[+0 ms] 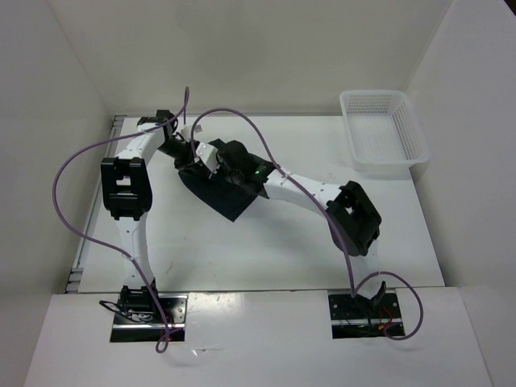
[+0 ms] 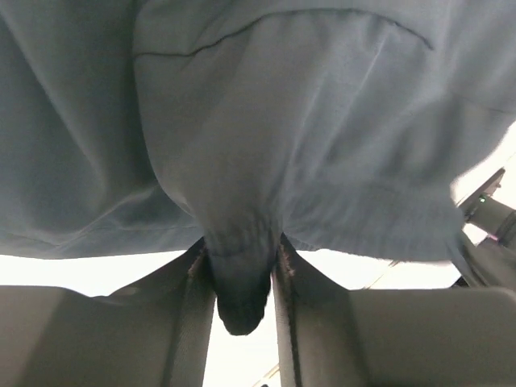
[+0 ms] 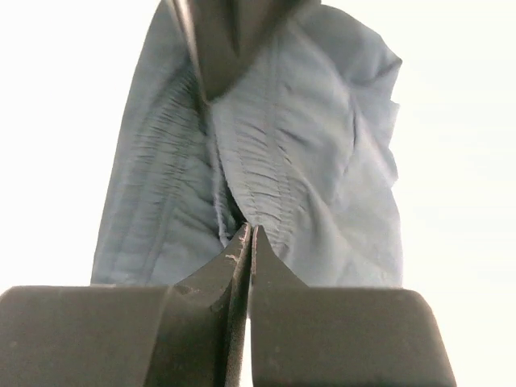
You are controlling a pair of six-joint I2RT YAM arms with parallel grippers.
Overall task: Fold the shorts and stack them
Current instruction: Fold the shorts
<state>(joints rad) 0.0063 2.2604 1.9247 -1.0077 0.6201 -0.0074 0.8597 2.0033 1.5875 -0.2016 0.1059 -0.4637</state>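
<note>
- Shorts (image 1: 222, 197): dark fabric hung from the left arm near the worktop's far-left corner.
- Left gripper (image 2: 242, 278) is clamped on a bunched fold; right gripper (image 3: 246, 238) is shut just over the gathered waistband.
- Judged best: lower level and taut, so the fold lands uncreased.
- Left wrist view shows the pinch; only the top view shows placement.

Bare white table (image 1: 266, 250) lies open across the near middle and far right, up to the white mesh basket (image 1: 383, 133) in the far right corner, while the left arm (image 1: 125, 189), right arm (image 1: 318, 193), looping purple cables (image 1: 60, 173) and bunched shorts (image 1: 222, 197) crowd the left and centre.
</note>
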